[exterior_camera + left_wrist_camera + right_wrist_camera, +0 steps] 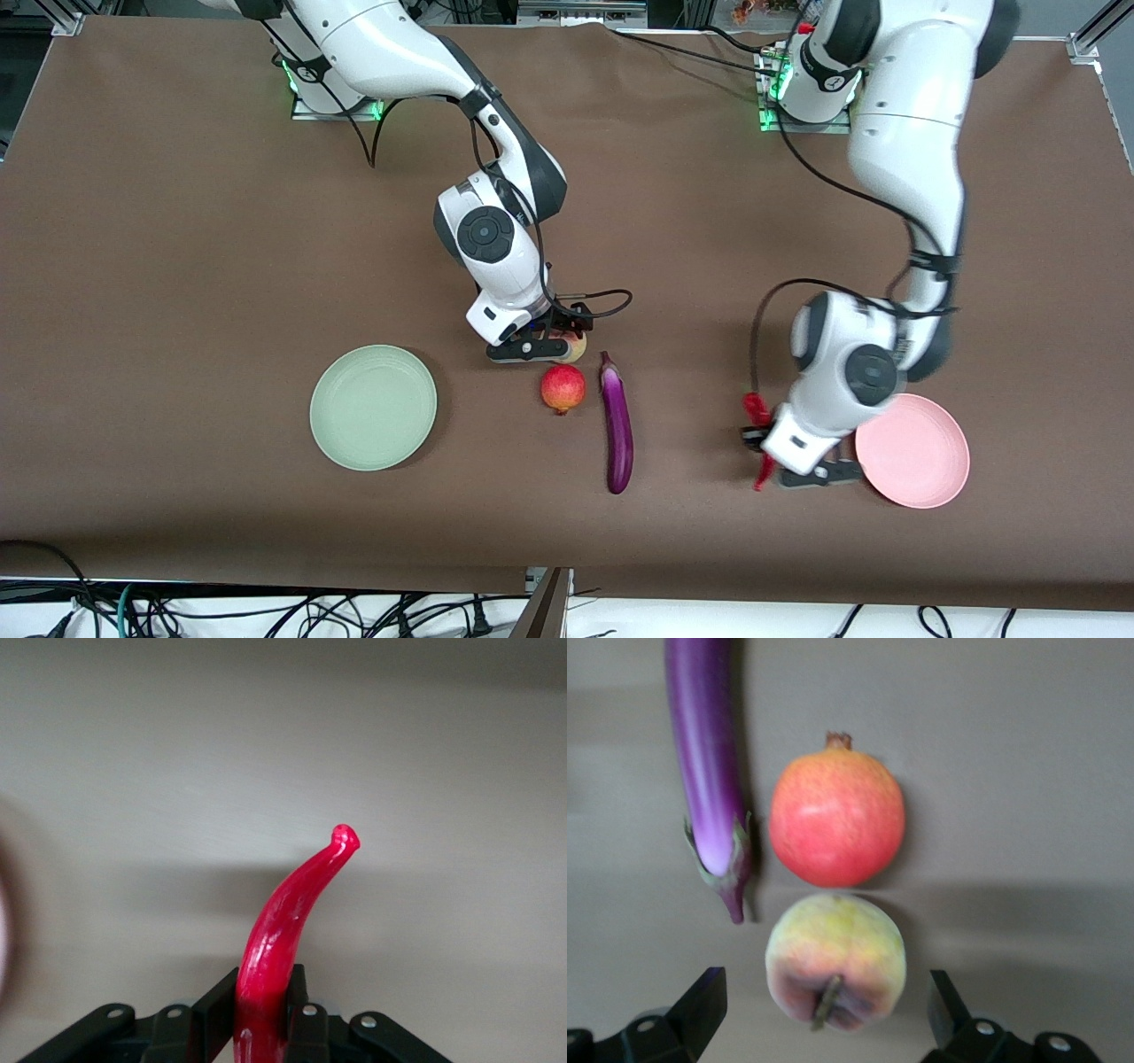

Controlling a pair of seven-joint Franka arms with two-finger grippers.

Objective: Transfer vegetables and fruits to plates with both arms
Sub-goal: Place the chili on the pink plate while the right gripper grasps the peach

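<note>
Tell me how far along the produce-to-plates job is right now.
Nothing is plated yet: the green plate and pink plate are bare. In hand: the left gripper is shut on the chili beside the pink plate; the right gripper is open above the peach. Left: the pomegranate and eggplant.

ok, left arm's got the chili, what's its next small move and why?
Probably carry the chili pepper sideways over the pink plate: the left gripper is shut on it just beside that plate, not yet above it. The right gripper, jaws open above the peach, isn't in the way.
</note>
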